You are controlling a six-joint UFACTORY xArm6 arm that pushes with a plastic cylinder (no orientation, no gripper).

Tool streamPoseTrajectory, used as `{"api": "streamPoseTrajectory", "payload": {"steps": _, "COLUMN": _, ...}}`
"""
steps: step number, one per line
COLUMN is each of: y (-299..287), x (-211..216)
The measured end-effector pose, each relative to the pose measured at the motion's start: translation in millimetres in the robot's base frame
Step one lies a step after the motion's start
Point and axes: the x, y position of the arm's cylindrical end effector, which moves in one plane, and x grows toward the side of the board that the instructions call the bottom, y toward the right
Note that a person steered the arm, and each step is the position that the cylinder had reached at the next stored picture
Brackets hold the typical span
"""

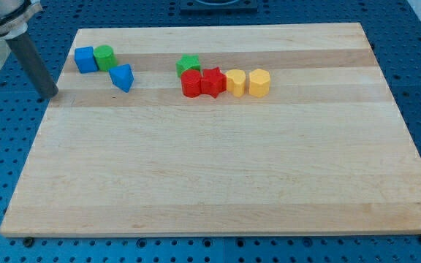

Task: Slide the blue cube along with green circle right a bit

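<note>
The blue cube (pixel 85 59) sits near the board's top left corner. The green circle (pixel 104 57) touches its right side. My tip (pixel 50 94) is at the board's left edge, to the left of and below the blue cube, apart from it. The rod leans up to the view's top left.
A blue triangular block (pixel 123 77) lies just below and right of the green circle. Further right, a green star (pixel 188 66) sits above a row of a red circle (pixel 191 84), a red star (pixel 213 82), a yellow heart-like block (pixel 235 82) and a yellow hexagon (pixel 259 82).
</note>
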Motion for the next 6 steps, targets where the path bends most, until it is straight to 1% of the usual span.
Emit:
{"api": "streamPoseTrajectory", "payload": {"steps": 1, "y": 7.2, "x": -55.9}}
{"api": "streamPoseTrajectory", "payload": {"steps": 2, "y": 45.0, "x": -97.1}}
{"api": "streamPoseTrajectory", "payload": {"steps": 4, "y": 45.2, "x": -113.4}}
{"api": "streamPoseTrajectory", "payload": {"steps": 5, "y": 47.1, "x": -166.0}}
{"api": "streamPoseTrajectory", "payload": {"steps": 6, "y": 76.3, "x": -167.9}}
